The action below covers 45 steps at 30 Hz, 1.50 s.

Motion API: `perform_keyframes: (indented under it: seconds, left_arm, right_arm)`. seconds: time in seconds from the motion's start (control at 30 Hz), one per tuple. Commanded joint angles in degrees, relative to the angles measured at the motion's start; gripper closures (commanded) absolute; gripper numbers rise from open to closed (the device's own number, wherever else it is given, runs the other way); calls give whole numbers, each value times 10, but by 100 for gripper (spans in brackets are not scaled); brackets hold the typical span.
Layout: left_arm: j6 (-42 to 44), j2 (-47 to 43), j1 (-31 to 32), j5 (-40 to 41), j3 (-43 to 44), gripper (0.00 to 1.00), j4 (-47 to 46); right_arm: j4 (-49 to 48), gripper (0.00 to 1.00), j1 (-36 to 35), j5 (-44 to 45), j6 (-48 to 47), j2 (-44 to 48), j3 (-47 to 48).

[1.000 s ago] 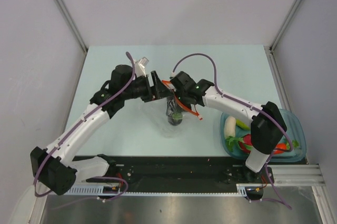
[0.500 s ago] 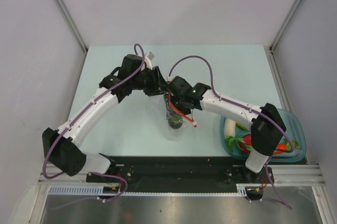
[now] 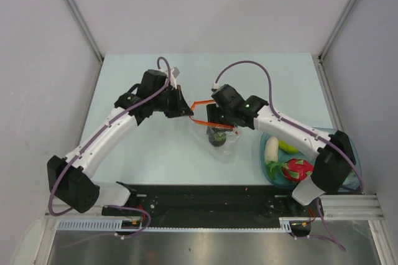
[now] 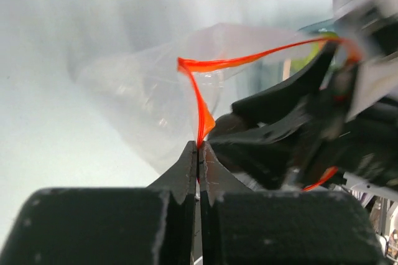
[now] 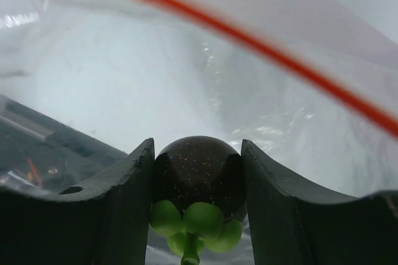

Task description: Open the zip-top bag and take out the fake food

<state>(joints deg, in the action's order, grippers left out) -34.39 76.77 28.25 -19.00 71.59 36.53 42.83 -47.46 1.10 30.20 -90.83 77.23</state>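
Note:
The clear zip-top bag (image 3: pixel 225 147) lies at mid-table, its red-orange zip strip (image 3: pixel 200 104) pulled into an open loop. My left gripper (image 3: pixel 188 111) is shut on that strip (image 4: pixel 203 106) at the mouth's left edge. My right gripper (image 3: pixel 216 130) reaches inside the bag (image 5: pixel 124 72) and is shut on a dark round piece of fake food (image 5: pixel 198 168) with green leaves at its base. In the left wrist view the left gripper (image 4: pixel 199 148) pinches the strip, with the bag (image 4: pixel 137 84) behind it. The right gripper (image 5: pixel 198 144) clamps the fruit on both sides.
A teal tray (image 3: pixel 352 148) stands at the right near edge, under the right arm. It holds a white radish (image 3: pixel 271 150), a green fruit (image 3: pixel 286 147) and a pink-red dragon fruit (image 3: pixel 298 168). The black base rail (image 3: pixel 205 199) runs along the table's near edge.
The left gripper has closed on the zip strip and drawn it left, opening the mouth. The right arm has shifted right with the dark fruit in its grip, uncovering the dragon fruit.

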Motion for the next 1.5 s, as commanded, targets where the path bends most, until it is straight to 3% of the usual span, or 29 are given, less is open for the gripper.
perform_keyframes:
  seconds: [0.0,0.2,0.4,0.57,0.83,1.0,1.23,1.47]
  left_arm:
    - [26,-46,1,-10,-30,100,-31]
    - [-41,-76,54,-36,-71,100,-119]
    - [-49,-56,118,-1,-54,100,-98]
    - [-47,-66,124,41,-74,100,-66]
    - [-52,-54,142,50,-82,100,-67]
    - [-41,-72,145,92,-104,100,-45]
    - [5,-58,131,111,-31,100,3]
    - [20,-11,130,37,13,100,10]
  right_arm:
    - [-5,97,17,-6,18,55,-4]
    - [-40,98,24,-36,58,39,11]
    - [-29,98,31,-13,134,-6,51]
    - [12,98,33,-16,159,-20,105]
    - [41,99,44,-44,185,18,92]
    - [-19,99,48,-115,131,66,36]
    - [-66,100,34,-156,14,142,-66]
    - [-92,100,4,-142,-51,141,-56]
